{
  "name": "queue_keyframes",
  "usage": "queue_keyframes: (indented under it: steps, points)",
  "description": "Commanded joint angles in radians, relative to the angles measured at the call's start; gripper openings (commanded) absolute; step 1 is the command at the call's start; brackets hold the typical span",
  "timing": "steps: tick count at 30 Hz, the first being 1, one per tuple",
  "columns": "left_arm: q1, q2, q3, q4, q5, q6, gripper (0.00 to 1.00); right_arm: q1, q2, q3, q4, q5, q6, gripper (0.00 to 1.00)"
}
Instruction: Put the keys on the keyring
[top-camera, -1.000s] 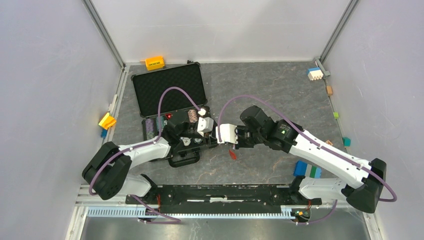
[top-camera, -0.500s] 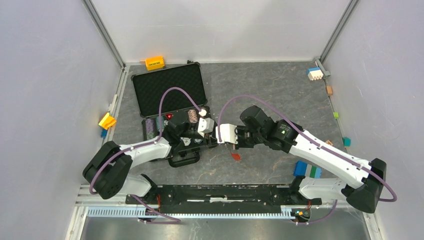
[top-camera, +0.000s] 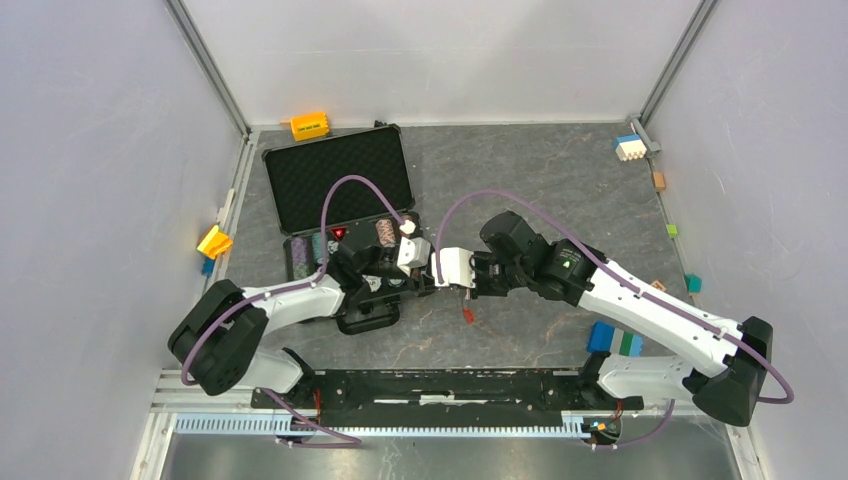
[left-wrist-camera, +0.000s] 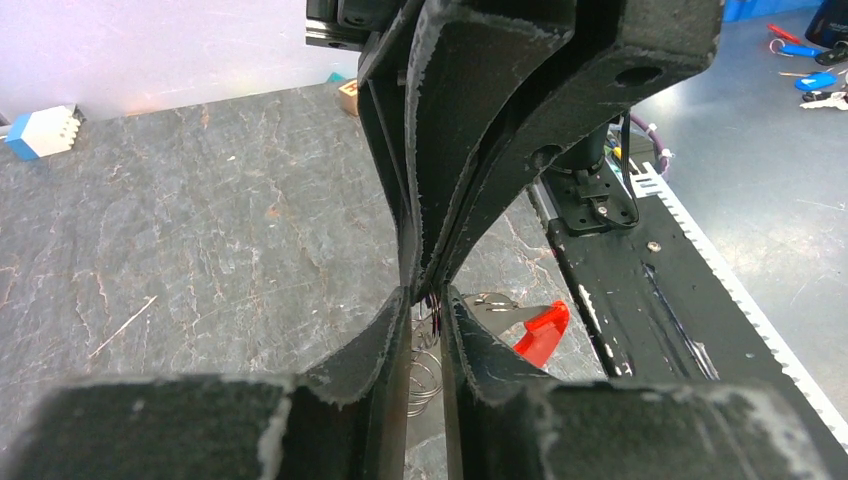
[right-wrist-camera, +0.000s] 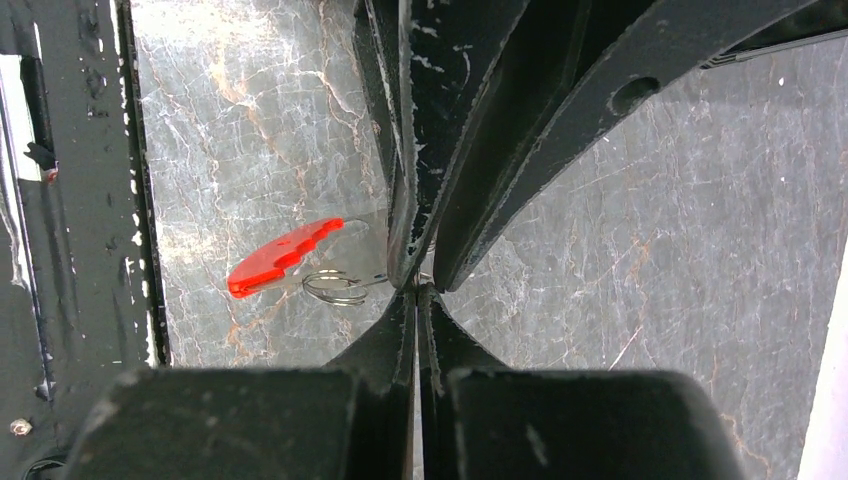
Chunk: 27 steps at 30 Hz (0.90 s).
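Top external view had both arms meeting tip to tip above the grey table (top-camera: 560, 190). The right gripper (right-wrist-camera: 415, 300) was clamped on the keyring (right-wrist-camera: 338, 287). The left gripper (left-wrist-camera: 425, 310) stood narrowly parted around its coils, grip unclear. The red strip (right-wrist-camera: 285, 258) hung free.

Bright even overhead light, soft shadows; glare on tabletop (right-wrist-camera: 200, 60); right gripper (right-wrist-camera: 415, 290) close-up blurred.

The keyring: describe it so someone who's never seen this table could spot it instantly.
On the grey table, look right of the open black case, where the right gripper pinches shut. The keyring is there: silvery wire loops with the only red tag.
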Motion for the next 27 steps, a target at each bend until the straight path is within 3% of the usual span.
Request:
queue_keyframes:
  steps: [1, 9, 15, 21, 25, 27]
  points:
    - [-0.008, 0.018, 0.011, 0.045, 0.006, 0.026, 0.22, 0.003, -0.008, 0.053, 0.052, -0.032, 0.014, 0.00]
    - [-0.009, 0.016, 0.011, 0.045, 0.006, 0.026, 0.15, 0.001, -0.011, 0.048, 0.053, -0.031, 0.014, 0.00]
    - [-0.009, 0.015, 0.012, 0.031, 0.013, 0.028, 0.02, 0.000, -0.015, 0.048, 0.054, -0.028, 0.014, 0.00]
    - [-0.009, -0.005, -0.007, 0.047, 0.024, 0.029, 0.02, -0.008, -0.025, 0.043, 0.058, -0.024, 0.014, 0.00]
    - [-0.007, -0.016, -0.018, 0.114, 0.026, -0.047, 0.02, -0.016, -0.034, 0.025, 0.066, -0.032, 0.012, 0.00]
    - [-0.007, -0.015, -0.024, 0.176, 0.037, -0.089, 0.02, -0.023, -0.040, 0.014, 0.070, -0.041, 0.012, 0.07]
